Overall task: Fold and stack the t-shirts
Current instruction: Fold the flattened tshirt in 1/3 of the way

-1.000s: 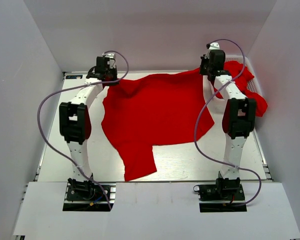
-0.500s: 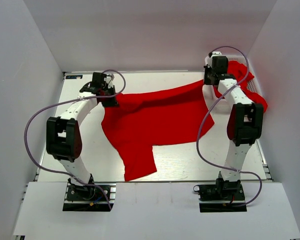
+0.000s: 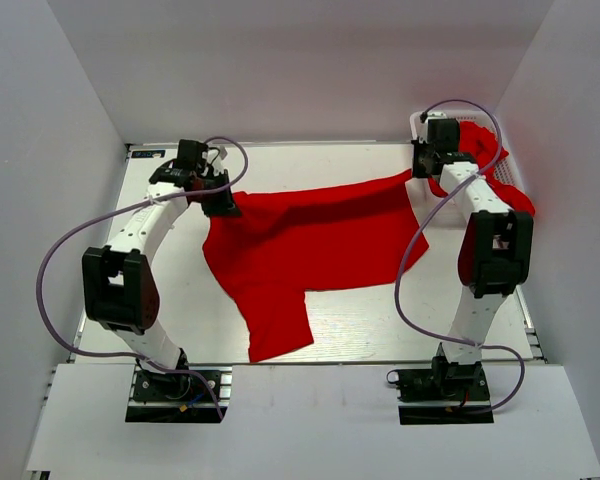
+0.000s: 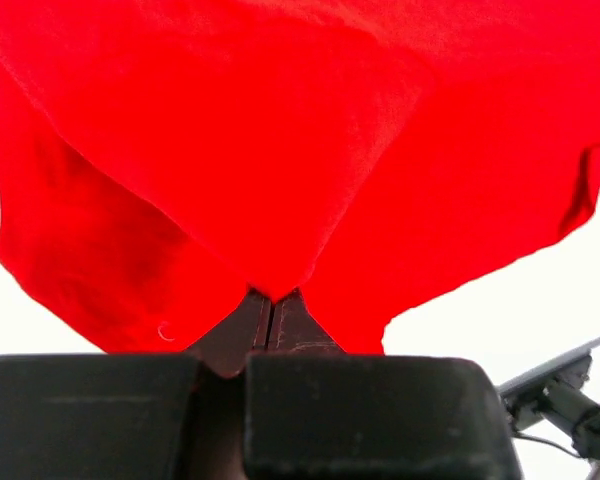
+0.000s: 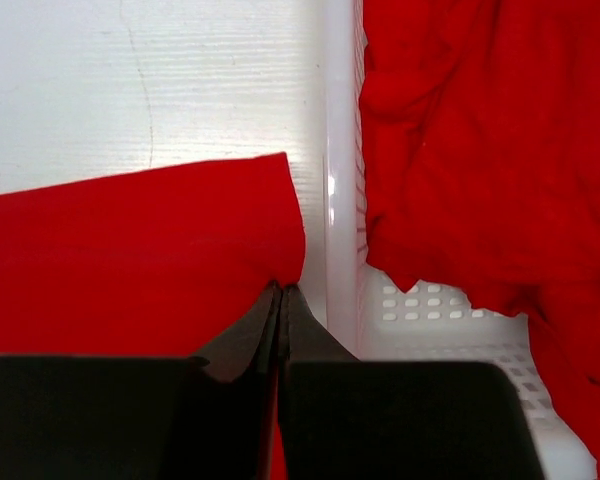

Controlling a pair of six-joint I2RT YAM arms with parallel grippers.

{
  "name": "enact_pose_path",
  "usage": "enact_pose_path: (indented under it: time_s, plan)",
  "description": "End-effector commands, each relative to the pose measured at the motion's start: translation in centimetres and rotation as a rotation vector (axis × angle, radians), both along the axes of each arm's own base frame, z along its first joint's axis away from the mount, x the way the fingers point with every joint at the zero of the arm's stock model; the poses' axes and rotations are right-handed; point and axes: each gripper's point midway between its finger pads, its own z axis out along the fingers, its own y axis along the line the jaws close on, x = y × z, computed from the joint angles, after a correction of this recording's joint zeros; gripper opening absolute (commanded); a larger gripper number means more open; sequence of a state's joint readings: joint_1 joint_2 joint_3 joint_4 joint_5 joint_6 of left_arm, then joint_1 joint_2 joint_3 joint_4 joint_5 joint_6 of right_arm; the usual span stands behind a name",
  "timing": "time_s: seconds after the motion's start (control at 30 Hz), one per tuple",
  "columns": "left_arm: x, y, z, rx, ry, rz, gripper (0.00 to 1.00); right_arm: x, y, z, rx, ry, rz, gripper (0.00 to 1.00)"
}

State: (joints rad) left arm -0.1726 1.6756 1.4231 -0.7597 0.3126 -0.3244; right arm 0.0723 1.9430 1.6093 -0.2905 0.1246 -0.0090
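Two slim white arms, left (image 3: 142,225) and right (image 3: 467,187), with chunky black joint housings (image 3: 115,290). Thin lilac cables (image 3: 42,280) looped alongside each. Black base plates (image 3: 175,385) at the near edge. Black wedge-shaped fingers (image 4: 250,320) under boxy black wrist blocks (image 4: 360,415).

White table (image 3: 360,330) w/ one red t-shirt (image 3: 300,240) spread across its middle, a sleeve pointing twd the near edge. White mesh basket (image 5: 435,305) sits at the far right corner, just beside that t-shirt's right end.

From above the near edge, the top view overlooks the table (image 3: 365,322); both wrist views sit close, sharing the t-shirt (image 3: 310,235).
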Motion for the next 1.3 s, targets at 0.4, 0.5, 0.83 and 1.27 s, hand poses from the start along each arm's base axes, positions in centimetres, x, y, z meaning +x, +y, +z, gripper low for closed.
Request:
enact_pose_path:
  time_s: [0.4,0.5,0.83,1.27]
  plan:
    - [-4.5,1.9,-3.0,0.071,0.121,0.089,1.0,-2.3,-0.2,0.5,-0.022,-0.001,0.05,0.53]
    - [-2.5,2.6,-1.3,0.091,0.065,0.113,1.0,-2.0,0.2,1.6,-0.017,-0.029,0.076,0.64]
    - [5.2,4.1,-4.2,0.201,0.019,0.224,0.75,-1.9,5.9,2.4,0.123,-0.048,0.335,0.9]
    - [11.2,5.9,-10.7,0.355,0.063,0.298,0.6,0.6,9.3,-2.9,0.18,0.044,0.383,0.9]
